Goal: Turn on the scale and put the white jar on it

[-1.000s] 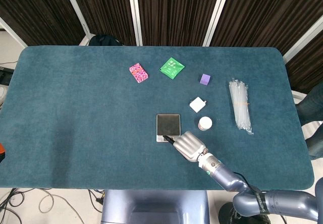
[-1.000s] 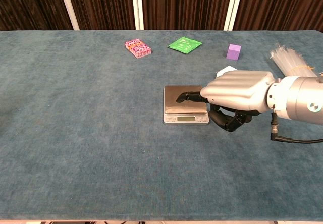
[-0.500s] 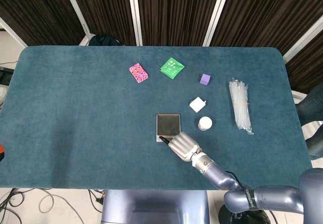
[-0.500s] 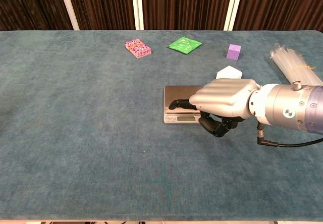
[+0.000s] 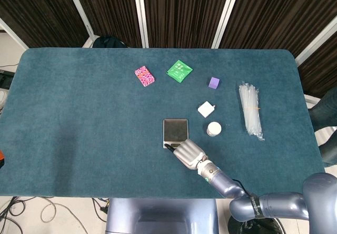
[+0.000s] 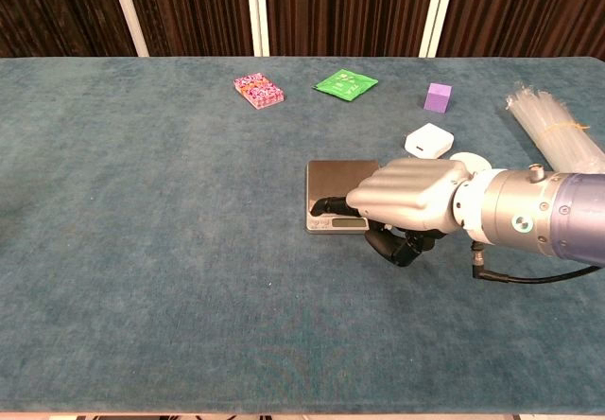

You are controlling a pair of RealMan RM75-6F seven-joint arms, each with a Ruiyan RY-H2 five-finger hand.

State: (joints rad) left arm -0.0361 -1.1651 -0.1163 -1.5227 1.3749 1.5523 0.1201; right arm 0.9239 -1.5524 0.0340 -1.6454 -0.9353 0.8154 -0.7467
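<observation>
We are pointing one dark fingertip of our right hand at the front strip of the flat silver scale, other fingers curled, holding nothing. The small round white jar is sitting at about two o'clock from this hand, just beside the scale.

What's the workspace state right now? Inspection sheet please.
Surface: teal table, felt-like cover.
Job's things: scale, platform bare; white jar on the table right of it.
Clutter: pink packet, green packet, purple cube, white charger, bundle of clear straws.
Hands: right hand with a fingertip at the scale's front panel; left not in view.
Cables: cords on floor.
Surroundings: dark curtains.
</observation>
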